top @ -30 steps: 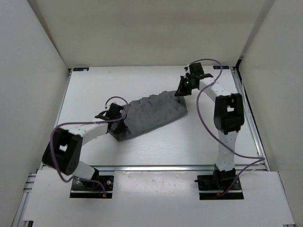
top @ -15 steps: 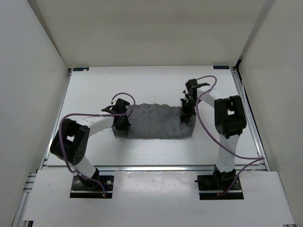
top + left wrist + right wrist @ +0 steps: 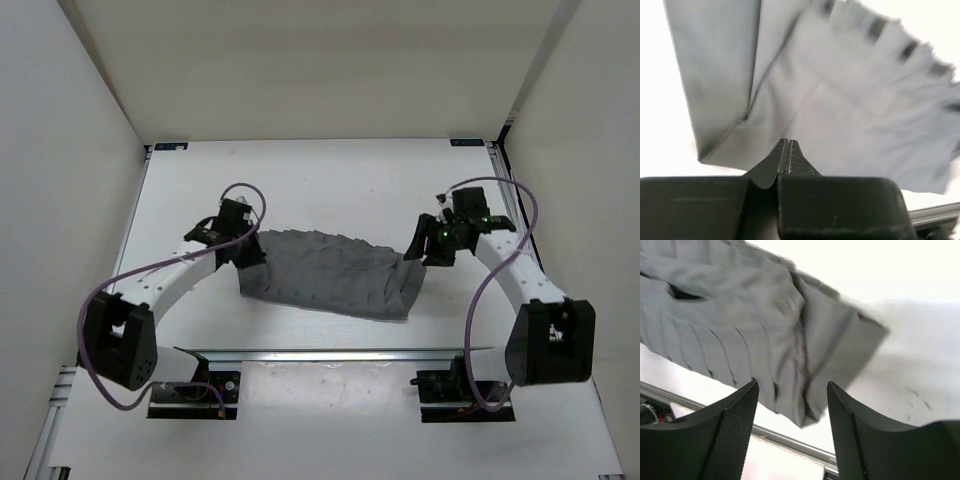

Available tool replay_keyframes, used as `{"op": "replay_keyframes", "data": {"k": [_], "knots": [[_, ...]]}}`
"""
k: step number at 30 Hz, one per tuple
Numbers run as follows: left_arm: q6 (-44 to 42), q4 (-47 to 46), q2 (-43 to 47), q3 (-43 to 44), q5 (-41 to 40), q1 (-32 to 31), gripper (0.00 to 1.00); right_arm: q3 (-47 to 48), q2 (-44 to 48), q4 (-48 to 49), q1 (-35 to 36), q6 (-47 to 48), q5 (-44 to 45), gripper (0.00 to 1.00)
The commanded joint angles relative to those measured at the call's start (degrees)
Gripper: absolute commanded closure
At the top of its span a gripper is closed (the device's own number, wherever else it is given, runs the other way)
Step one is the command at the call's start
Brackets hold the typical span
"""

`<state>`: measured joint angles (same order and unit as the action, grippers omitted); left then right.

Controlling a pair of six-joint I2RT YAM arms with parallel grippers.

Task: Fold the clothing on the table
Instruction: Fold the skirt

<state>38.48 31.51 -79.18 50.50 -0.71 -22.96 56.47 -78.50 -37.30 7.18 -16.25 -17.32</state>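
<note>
The clothing [image 3: 330, 275], a grey pleated garment, lies stretched left to right across the white table [image 3: 320, 185], slightly crumpled at its right end. My left gripper [image 3: 248, 252] is at its left end, jaws shut [image 3: 786, 141] above the clothing [image 3: 840, 100]. My right gripper [image 3: 425, 248] hovers just off the right end. In the right wrist view it [image 3: 792, 387] stands open, and the bunched right corner of the clothing [image 3: 790, 340] lies loose on the table below the gap between the fingers.
An aluminium rail [image 3: 320, 354] runs along the table's near edge, close to the garment's front hem, and also shows in the right wrist view as a rail [image 3: 790, 437]. White walls enclose the table on three sides. Purple cables loop from both arms.
The right gripper carried its end of the clothing toward the near edge and spread it out flat. The right gripper has opened and let go of the right end.
</note>
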Motion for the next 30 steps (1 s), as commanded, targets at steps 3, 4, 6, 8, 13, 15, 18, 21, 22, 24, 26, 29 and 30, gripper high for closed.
{"op": "replay_keyframes", "data": {"k": [3,4,6,8,13,15,18,21,22,24,26,29,30], "knots": [[-4.01,1.63,4.12,4.51,0.80,7.56,0.98,-11.44,4.15,1.08,-1.55,-2.38,-2.01,0.36],[-4.37,2.50,3.25,4.87,1.06,9.41,0.98,-11.99,4.32,1.35,-2.34,-2.64,-2.10,0.36],[-6.65,2.77,1.58,5.22,-1.83,11.78,0.99,-14.88,4.15,2.84,-2.78,-3.35,-1.49,0.36],[-7.62,2.86,0.17,5.22,-5.16,13.20,0.99,-16.99,5.20,5.73,-2.96,-4.22,-0.96,0.36],[-7.72,1.37,-5.10,4.52,-4.74,17.68,1.00,-23.76,8.27,14.52,-8.48,-9.05,-5.70,0.36],[-7.37,0.84,-7.47,4.52,-4.74,17.78,1.00,-25.25,7.92,16.98,-9.55,-9.94,-5.80,0.36],[-6.32,-0.13,-11.77,5.66,-4.12,17.17,1.00,-25.70,6.96,20.32,-9.81,-10.46,-6.49,0.35],[-5.61,-0.83,-15.47,5.92,-3.86,16.37,1.00,-27.29,5.81,24.71,-11.22,-12.39,-9.21,0.35],[-5.26,-0.66,-16.26,6.19,-3.25,16.54,1.00,-28.33,5.47,26.47,-11.57,-12.66,-10.35,0.35],[-4.82,-1.27,-17.94,5.75,-1.50,15.93,1.00,-28.78,4.15,28.33,-11.66,-12.76,-11.94,0.35],[-4.12,-2.58,-17.77,4.61,-1.05,15.23,1.00,-28.69,2.13,30.26,-11.14,-12.93,-13.08,0.35],[-3.50,-3.64,-17.51,3.20,-1.31,13.83,1.00,-29.48,-0.68,34.39,-10.43,-14.06,-16.24,0.35],[-3.50,-3.56,-17.76,3.11,-1.49,13.21,1.00,-29.92,-1.91,36.66,-10.08,-14.68,-18.08,0.35]]}}
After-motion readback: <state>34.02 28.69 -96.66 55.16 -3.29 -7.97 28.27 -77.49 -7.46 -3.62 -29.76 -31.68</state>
